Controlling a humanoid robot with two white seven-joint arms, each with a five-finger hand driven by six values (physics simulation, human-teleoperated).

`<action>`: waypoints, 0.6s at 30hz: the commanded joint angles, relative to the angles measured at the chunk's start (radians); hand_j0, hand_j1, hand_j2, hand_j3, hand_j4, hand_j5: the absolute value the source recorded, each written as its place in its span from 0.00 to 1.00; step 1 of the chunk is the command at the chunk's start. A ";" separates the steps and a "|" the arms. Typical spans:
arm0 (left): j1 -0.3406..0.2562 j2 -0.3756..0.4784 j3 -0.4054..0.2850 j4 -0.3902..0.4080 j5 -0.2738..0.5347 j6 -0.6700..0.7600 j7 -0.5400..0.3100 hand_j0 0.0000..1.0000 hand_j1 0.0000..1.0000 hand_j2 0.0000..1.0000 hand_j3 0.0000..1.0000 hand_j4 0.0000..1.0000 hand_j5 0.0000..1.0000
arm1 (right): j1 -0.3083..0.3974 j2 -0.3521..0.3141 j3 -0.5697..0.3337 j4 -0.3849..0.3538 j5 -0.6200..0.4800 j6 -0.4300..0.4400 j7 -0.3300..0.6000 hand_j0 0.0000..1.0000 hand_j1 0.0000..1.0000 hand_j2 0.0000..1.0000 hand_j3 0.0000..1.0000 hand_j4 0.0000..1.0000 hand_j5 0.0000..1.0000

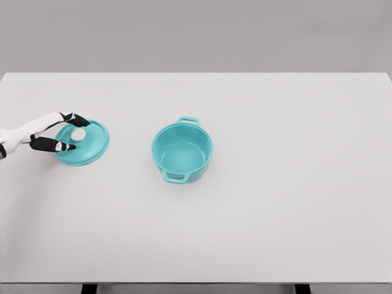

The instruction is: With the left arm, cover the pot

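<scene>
Teal lid [86, 143] flat on white table [275, 214], far left, well apart from matching teal pot [182, 152] near the middle. Pot upright, open, empty, with two loop handles, one at the far rim and one at the near rim. Pale round knob [78, 133] a little left of the lid's centre.

Left hand [56, 132] in from the left edge, over the lid's left part: fingers [76, 119] reaching past the far side of the knob, thumb [58, 146] on the near side, knob between them. Digits parted around the knob, not plainly clamped on it; contact hard to judge from this view. Lid not lifted. Right arm nowhere in view.

Probably rigid, smooth and fairly light, enamel or plastic by the look, so no give under the fingers and some risk of slipping. Best taken by the knob, pinched from both sides and held level; a grip at the thin rim likely to tip it or let it slide. Off-centre hold likely to make the lid hang tilted and catch on the pot's rim. Needs a firm pinch, a clean lift, a carry rightward, then a level lowering centred on the rim.
</scene>
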 commanded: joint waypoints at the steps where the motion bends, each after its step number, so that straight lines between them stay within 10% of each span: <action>1: 0.000 0.002 -0.001 -0.003 0.001 -0.017 -0.002 0.67 0.67 0.67 0.67 0.67 0.67 | 0.000 0.000 0.000 0.000 0.001 0.000 0.000 1.00 1.00 1.00 1.00 1.00 1.00; 18: 0.002 0.000 -0.001 0.005 0.001 -0.060 0.001 0.59 0.59 0.59 0.59 0.59 0.59 | 0.000 0.000 0.000 0.000 0.001 0.000 0.000 1.00 1.00 1.00 1.00 1.00 1.00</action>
